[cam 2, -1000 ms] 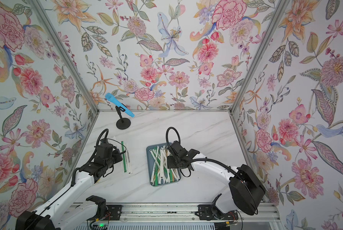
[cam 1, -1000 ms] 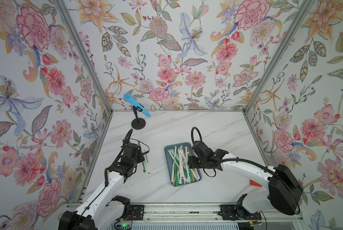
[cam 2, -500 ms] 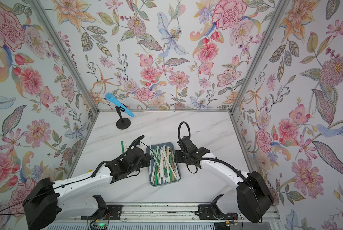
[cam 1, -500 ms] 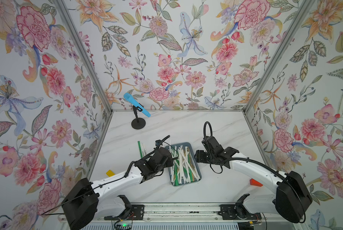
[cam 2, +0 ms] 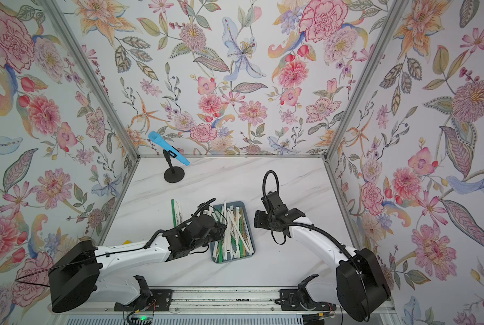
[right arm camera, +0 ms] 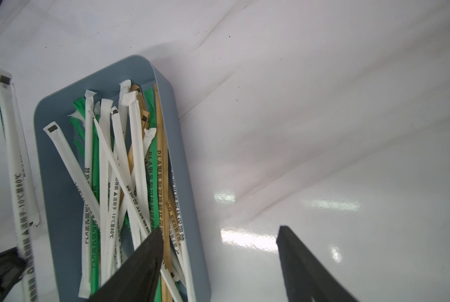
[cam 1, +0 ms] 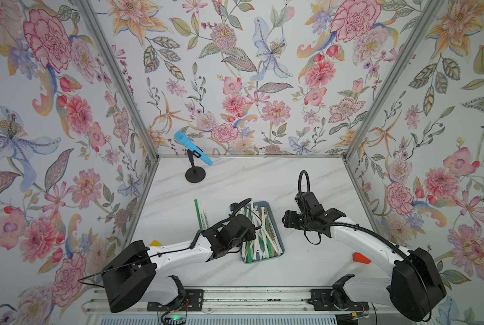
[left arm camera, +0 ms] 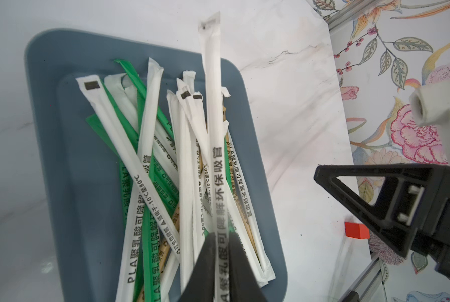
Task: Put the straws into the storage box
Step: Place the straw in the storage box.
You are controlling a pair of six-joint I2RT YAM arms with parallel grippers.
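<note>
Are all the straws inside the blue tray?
No, some straws lie on the table beside the storage box, outside it.

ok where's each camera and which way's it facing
Top views: high over the robot's end of the table, facing down toward the back wall; left arm and right arm show whole.
Left wrist: on the left arm, looking along the left gripper, shut on a white straw above the storage box; its fingers show.
Right wrist: on the right arm, looking past the open right gripper at the box; its fingers show.
Wrist views share the straws in the box.
</note>
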